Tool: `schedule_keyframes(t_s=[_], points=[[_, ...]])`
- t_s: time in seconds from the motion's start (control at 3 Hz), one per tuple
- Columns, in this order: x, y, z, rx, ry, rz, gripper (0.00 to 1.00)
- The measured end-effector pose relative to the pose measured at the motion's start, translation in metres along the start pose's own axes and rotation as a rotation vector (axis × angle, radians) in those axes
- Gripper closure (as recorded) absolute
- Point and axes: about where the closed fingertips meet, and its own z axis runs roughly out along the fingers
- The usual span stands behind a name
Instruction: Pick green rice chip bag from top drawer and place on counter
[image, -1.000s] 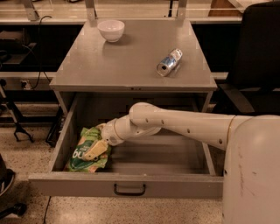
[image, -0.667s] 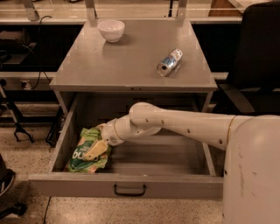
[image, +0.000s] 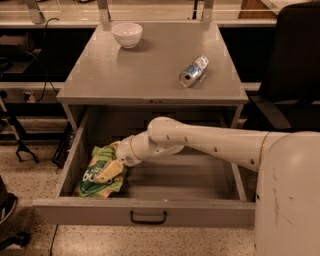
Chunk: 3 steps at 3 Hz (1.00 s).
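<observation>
The green rice chip bag (image: 97, 175) lies at the left end of the open top drawer (image: 145, 212), near its front panel. My gripper (image: 109, 172) reaches down into the drawer from the right and rests on the upper right part of the bag. The white arm (image: 200, 142) stretches across the drawer above its floor. The counter (image: 150, 65) is the flat grey top of the cabinet, above and behind the drawer.
A white bowl (image: 127, 34) stands at the counter's back left. A silver-blue can (image: 193, 71) lies on its side at the counter's right. The drawer's black handle (image: 148, 218) faces front. A black chair (image: 295, 70) stands at the right, a cable and stand at the left.
</observation>
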Motion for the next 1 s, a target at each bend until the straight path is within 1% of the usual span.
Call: schedule_keyframes(t_s=[1.0], points=[[-0.0002,0.0,-0.0002,0.0,0.0,0.0,1.0]])
